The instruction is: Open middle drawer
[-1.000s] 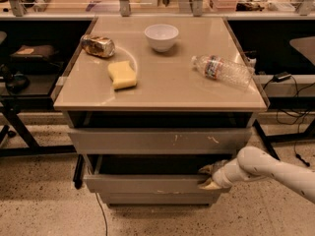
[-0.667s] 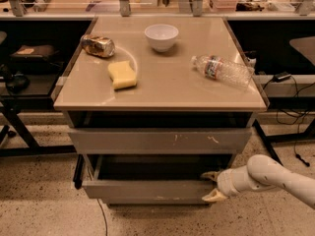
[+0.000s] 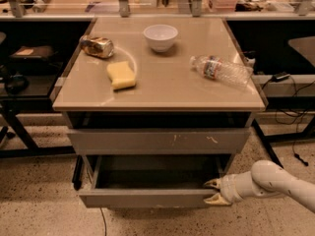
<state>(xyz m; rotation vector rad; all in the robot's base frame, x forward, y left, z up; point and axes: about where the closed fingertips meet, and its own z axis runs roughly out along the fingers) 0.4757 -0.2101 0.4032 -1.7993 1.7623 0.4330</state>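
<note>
- My gripper [image 3: 214, 191] sits low on the right, at the right end of the middle drawer [image 3: 147, 198], level with the top edge of its front panel
- My two fingers [image 3: 212, 183] stand one above the other: the upper tip reaches over the top edge toward the drawer's inside, and the lower tip lies against the front face, so the corner of the front is pinched between them
- The middle drawer is pulled well out of the cabinet, with its grey boxy inside open to view and its flat front nearest the camera, running leftward from my jaws
- My pale arm [image 3: 275, 181] comes in from the right edge, angled slightly down toward the drawer
- Just above the open drawer is the longer grey front [image 3: 157, 140] with pale scratch marks, set further back
- Above that is the beige tabletop [image 3: 162, 95]
- On it lie a yellow sponge [image 3: 121, 75] left of centre, a can [image 3: 97, 46] on its side at the back left, a white bowl [image 3: 160, 36] at the back centre, and a plastic bottle [image 3: 221, 70] on its side at the right
</note>
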